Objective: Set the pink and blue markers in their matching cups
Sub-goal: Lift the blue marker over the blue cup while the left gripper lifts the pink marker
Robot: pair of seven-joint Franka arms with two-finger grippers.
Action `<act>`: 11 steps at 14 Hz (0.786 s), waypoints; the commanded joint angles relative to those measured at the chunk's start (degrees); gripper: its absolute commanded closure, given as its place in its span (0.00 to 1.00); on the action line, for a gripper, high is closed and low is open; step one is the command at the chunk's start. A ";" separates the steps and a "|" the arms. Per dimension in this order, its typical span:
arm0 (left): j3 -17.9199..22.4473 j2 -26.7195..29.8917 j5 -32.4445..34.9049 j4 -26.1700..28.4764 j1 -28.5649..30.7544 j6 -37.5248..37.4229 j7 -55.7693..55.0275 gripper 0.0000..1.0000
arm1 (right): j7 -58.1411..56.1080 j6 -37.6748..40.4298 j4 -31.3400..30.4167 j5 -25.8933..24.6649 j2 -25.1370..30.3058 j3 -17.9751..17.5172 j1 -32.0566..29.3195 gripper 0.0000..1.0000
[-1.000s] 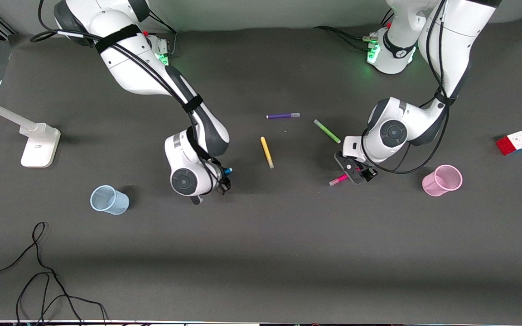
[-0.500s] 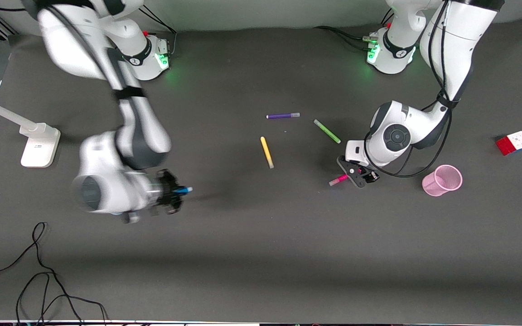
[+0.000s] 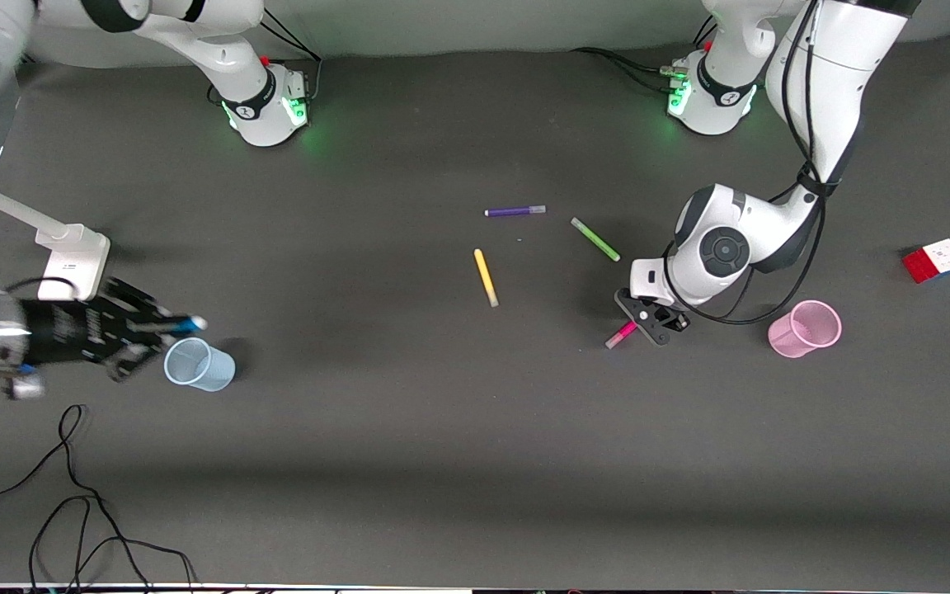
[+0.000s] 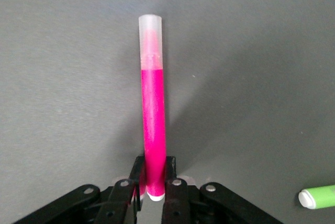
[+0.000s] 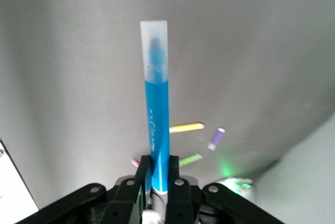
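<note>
Blue marker (image 3: 188, 324) clamped in right end effector (image 3: 163, 327), which has swung in the last second from mid-worktop to high up near the blue cup (image 3: 199, 365); drop looks imminent. Pink marker (image 3: 621, 333) gripped by left end effector (image 3: 648, 323), tilted up off the worktop (image 3: 475, 462) since a second ago. Pink cup (image 3: 805, 328) sits well apart from it, toward the left arm's end.

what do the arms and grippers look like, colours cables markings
Both arms have glossy white shells with dark grey joint sections and round grey joint caps. Black cables loop along them, and green lights glow at the bases. The left gripper and right gripper are black with slim black fingers.
</note>
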State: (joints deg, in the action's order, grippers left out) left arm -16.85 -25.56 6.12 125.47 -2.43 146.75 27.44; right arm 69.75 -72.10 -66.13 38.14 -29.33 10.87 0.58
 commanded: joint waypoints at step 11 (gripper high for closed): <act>0.15 8.77 -7.35 -33.34 9.45 -53.57 -3.45 1.00 | -38.09 7.06 -12.53 0.71 -2.74 0.38 -7.86 1.00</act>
State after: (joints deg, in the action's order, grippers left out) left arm -16.56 -18.15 -0.83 95.25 5.05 98.54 25.19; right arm 35.73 -65.01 -77.59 38.21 -31.27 11.05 -6.05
